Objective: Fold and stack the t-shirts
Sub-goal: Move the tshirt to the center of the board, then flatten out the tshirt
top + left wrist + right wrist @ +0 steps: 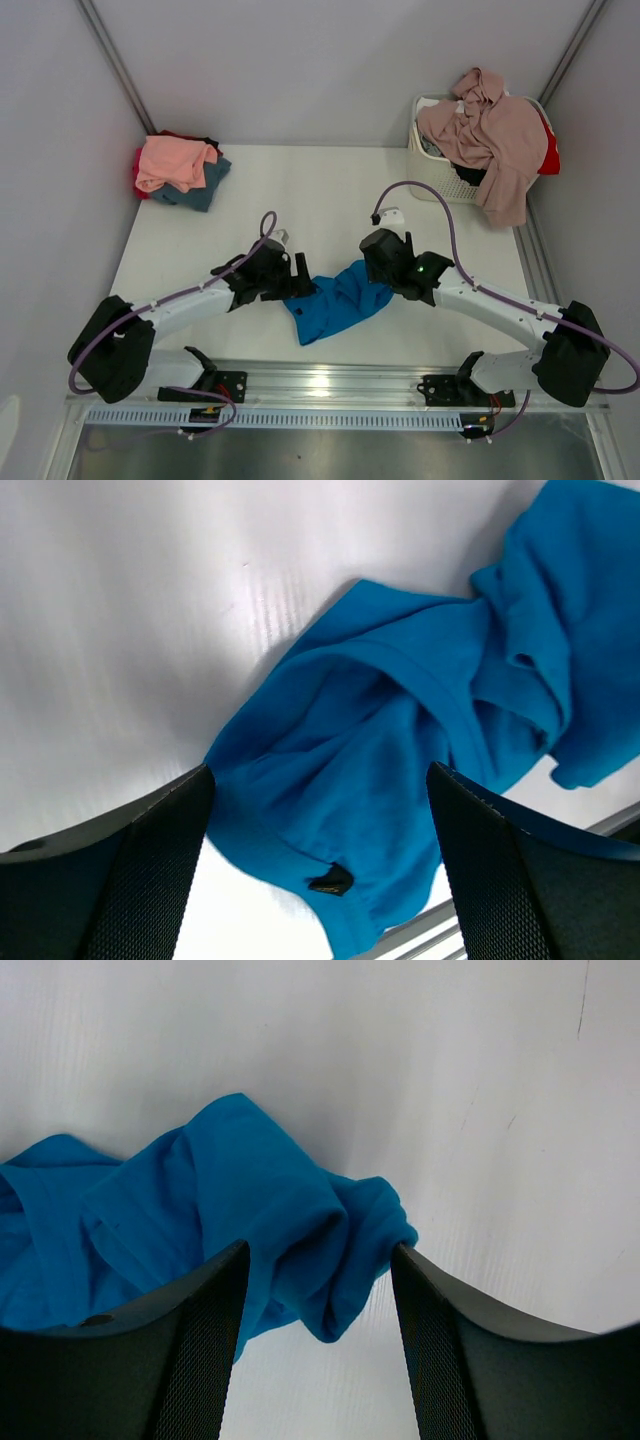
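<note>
Folded t-shirt pile [178, 165], salmon pink on top, lies at 10 o'clock on the table [320, 190]. The left gripper [320, 780] is spread wide over the crumpled bright blue t-shirt [335, 305] at 6 o'clock. The right gripper [320, 1250] is parted around the shirt's right-hand fold. A mauve-pink t-shirt [495, 140] drapes the white basket [438, 175] at 2 o'clock.

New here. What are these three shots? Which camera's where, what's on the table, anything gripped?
Two robot arms bolted at the near edge of a white table. The wide picture looks from above and behind; the other two come from wrist cameras. Between the arms lies a crumpled bright blue cloth t-shirt. The left claw and right claw stand open over it, gripping nothing. Back left: a shirt pile, salmon pink on top. Back right: a white slatted plastic basket draped with a dusty mauve-pink shirt.
</note>
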### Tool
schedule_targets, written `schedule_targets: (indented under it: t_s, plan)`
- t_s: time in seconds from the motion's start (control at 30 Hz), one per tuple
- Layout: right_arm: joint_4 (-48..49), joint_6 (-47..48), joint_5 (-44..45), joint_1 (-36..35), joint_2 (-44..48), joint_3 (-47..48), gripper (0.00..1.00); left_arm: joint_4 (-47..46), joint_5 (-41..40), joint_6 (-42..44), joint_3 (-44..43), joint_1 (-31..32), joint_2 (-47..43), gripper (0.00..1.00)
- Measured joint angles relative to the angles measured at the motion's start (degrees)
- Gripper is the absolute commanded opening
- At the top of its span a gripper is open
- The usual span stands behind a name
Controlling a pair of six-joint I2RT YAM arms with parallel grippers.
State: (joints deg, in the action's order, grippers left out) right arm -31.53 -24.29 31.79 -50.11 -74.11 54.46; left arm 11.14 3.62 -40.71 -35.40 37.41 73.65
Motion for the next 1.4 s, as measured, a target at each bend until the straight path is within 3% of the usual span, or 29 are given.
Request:
schedule_targets:
  t_s: [0.13,0.2,0.4,0.43,0.53,0.57,0.77,0.97,1.1,1.13,1.3,1.4]
  plan:
    - [-0.02,0.15,0.33,0.00,0.00,0.00,0.60,1.88,-1.49,-0.81,1.20,0.02,-0.92,0.88]
    - [0.00,0.20,0.33,0.00,0.00,-0.02,0.56,2.75,-1.95,-1.09,1.95,0.02,-2.27,0.79]
    - [0.17,0.24,0.33,0.00,0.00,-0.26,0.30,2.73,-0.33,-1.51,3.72,0.09,-3.91,0.30]
    - [0.24,0.31,0.31,0.00,0.00,-0.26,0.19,2.69,0.02,-1.36,3.78,0.09,-3.72,0.19]
    - [0.46,0.15,0.31,0.00,0.00,-0.28,0.00,2.05,1.40,-1.14,3.78,0.09,-2.49,0.08]
    - [0.48,0.28,0.33,0.00,0.00,-0.28,0.00,1.95,1.62,-1.05,3.78,0.09,-2.27,0.01]
    - [0.50,0.09,0.57,0.00,0.00,-0.35,0.00,3.98,0.33,-0.35,2.80,0.11,-2.73,0.01]
    - [0.61,0.35,2.71,0.02,0.00,-0.35,0.00,13.44,-10.01,2.75,-7.48,0.22,-7.08,0.00]
    - [0.98,0.55,2.97,0.68,-0.13,-0.35,0.13,16.87,-16.98,5.79,-14.47,0.22,-10.91,0.01]
    - [1.29,0.59,2.23,1.18,-0.42,-0.35,0.32,17.20,-18.32,6.62,-15.56,0.22,-12.00,0.00]
    - [4.33,0.20,-5.62,2.08,-1.03,-1.64,0.90,17.97,-19.67,7.76,-15.93,0.22,-12.92,0.00]
    - [8.13,0.44,-12.72,2.05,0.52,-4.79,0.99,17.68,-18.58,7.50,-13.90,0.20,-12.20,0.00]
